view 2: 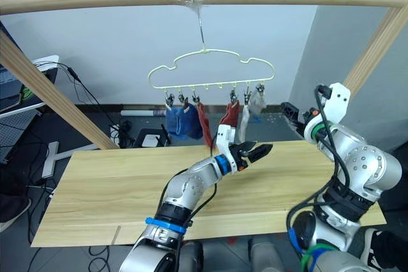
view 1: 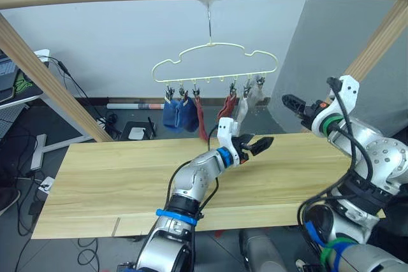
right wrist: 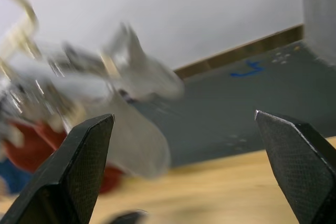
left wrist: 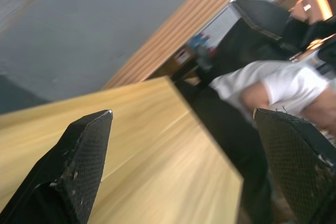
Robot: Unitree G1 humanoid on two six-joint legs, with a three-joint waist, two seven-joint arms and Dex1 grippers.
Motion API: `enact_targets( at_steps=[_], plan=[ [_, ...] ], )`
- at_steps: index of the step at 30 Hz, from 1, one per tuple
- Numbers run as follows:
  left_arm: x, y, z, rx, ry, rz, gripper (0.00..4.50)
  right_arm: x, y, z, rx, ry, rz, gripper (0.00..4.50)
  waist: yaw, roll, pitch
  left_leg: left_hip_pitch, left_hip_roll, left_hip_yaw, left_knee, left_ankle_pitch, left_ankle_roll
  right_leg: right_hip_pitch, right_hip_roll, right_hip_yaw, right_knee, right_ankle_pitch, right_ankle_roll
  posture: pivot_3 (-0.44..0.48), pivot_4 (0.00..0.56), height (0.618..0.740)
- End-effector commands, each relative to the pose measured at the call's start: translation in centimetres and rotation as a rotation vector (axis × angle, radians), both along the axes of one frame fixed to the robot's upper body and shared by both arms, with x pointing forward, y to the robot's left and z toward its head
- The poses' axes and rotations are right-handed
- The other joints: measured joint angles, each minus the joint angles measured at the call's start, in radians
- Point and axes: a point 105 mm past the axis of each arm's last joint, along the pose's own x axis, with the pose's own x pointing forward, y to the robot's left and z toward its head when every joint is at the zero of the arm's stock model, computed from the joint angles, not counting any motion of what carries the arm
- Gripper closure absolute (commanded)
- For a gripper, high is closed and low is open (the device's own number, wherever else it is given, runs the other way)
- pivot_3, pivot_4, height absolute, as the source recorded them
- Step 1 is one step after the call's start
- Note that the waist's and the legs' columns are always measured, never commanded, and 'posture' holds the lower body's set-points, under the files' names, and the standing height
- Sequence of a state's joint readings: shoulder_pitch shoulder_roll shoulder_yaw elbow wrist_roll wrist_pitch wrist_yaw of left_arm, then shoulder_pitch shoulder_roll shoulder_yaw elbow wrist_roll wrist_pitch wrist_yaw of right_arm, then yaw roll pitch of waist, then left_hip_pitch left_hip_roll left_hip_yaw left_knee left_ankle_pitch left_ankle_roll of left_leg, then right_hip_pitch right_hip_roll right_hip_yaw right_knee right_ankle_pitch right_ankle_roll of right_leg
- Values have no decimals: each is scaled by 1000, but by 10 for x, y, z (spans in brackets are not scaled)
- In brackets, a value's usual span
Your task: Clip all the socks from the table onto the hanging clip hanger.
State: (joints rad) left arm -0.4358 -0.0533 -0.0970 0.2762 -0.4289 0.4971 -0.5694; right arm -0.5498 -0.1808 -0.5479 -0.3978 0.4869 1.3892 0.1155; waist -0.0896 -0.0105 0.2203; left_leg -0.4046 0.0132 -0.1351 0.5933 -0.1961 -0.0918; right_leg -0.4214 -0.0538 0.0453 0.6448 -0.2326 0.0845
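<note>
Six short knit socks (view 1: 210, 109), blue, rust red and light grey, hang clipped along the thin cream wire clip hanger (view 1: 215, 68) above the pale plank table (view 1: 115, 176); the left gripper (view 1: 258, 146) hovers spread over it; the right gripper (view 1: 290, 102), beside the grey socks, also spread.

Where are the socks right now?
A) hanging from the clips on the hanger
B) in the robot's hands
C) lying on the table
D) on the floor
A: the blue socks, red socks and grey socks all hang from the clip hanger, above the table, and both hands are open.
</note>
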Motion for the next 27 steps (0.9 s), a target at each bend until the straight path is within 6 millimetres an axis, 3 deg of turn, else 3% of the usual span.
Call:
enact_targets(
  at_steps=[1, 2, 3, 5, 6, 9, 11, 13, 14, 16, 17, 20, 27],
  plan=[
    [0, 49, 25, 48, -138, 88, 6, -18, 14, -6, -145, -76, 188, 0, 0, 0, 0, 0, 0, 0, 0, 0, 0, -1, 0, 0, 0, 0, 0, -67, 182, 740],
    [-1, 57, 27, 59, -146, 102, 6, -21, 17, -10, -167, -78, 227, 0, 0, 0, 0, -1, 0, 0, 0, 0, 0, -1, 0, 1, 0, 0, 0, -33, 181, 740],
    [-4, 92, 30, 134, -180, 135, 6, -29, 15, -16, -264, -89, 309, 0, 1, 0, 0, -1, 0, 0, 0, 0, 0, -1, 0, 1, 0, 0, 0, 1, 182, 740],
    [-11, 129, 37, 235, -219, 159, 6, -40, 13, -27, -380, -92, 426, 0, 2, 0, 1, 0, 0, 1, 0, 0, 0, -1, 0, 1, 0, 0, 1, 29, 178, 740],
    [-14, 157, 43, 308, -233, 188, 6, -47, 12, -32, -442, -94, 503, 0, 3, -1, 1, 1, 1, 1, 0, 0, 0, 0, 0, 0, 0, -1, -1, 29, 178, 740],
    [-24, 217, 57, 464, -226, 242, 6, -59, 4, -36, -507, -101, 622, 0, 10, -2, 1, 3, 1, 1, 1, 0, 0, 1, 0, 0, 0, -4, -5, 68, 171, 740],
    [-32, 244, 67, 526, -221, 249, 6, -63, 0, -33, -530, -114, 668, 0, 17, -3, 2, 3, 1, 1, 1, 0, 0, 1, -1, 0, -1, -4, -5, 88, 168, 740],
    [-38, 256, 74, 547, -231, 238, 6, -65, -2, -31, -553, -129, 704, 0, 30, -4, 2, 2, 1, 2, 2, 0, 0, 1, -1, 0, -1, -4, -5, 104, 165, 740],
    [-43, 283, 75, 645, -224, 279, 6, -65, -6, -21, -562, -149, 715, 0, 37, -5, 2, 2, 1, 2, 2, 0, 0, 1, -1, 0, -2, -4, -5, 124, 159, 740],
    [-49, 313, 77, 768, -213, 321, 6, -65, -11, -8, -568, -175, 725, 0, 45, -5, 2, 1, 1, 2, 0, 0, -1, -1, -1, -1, -2, -4, -5, 124, 159, 740],
    [-52, 322, 79, 789, -204, 330, 6, -61, -15, -1, -595, -190, 710, 0, 49, -5, 2, 1, 1, 2, 0, 0, 0, -1, -1, -1, -2, -4, -6, 133, 157, 740],
    [-52, 323, 86, 776, -223, 323, 6, -52, -20, 13, -588, -212, 666, 0, 64, -5, 2, 0, 1, 2, -1, -1, -1, -2, -2, -1, -2, -5, -7, 138, 153, 740],
    [-38, 310, 92, 701, -253, 320, 6, -45, -21, 15, -602, -217, 630, 0, 104, -8, 0, -2, 1, 0, 0, 0, -1, -1, -2, -3, -2, -4, -6, 132, 132, 740]
  ],
)
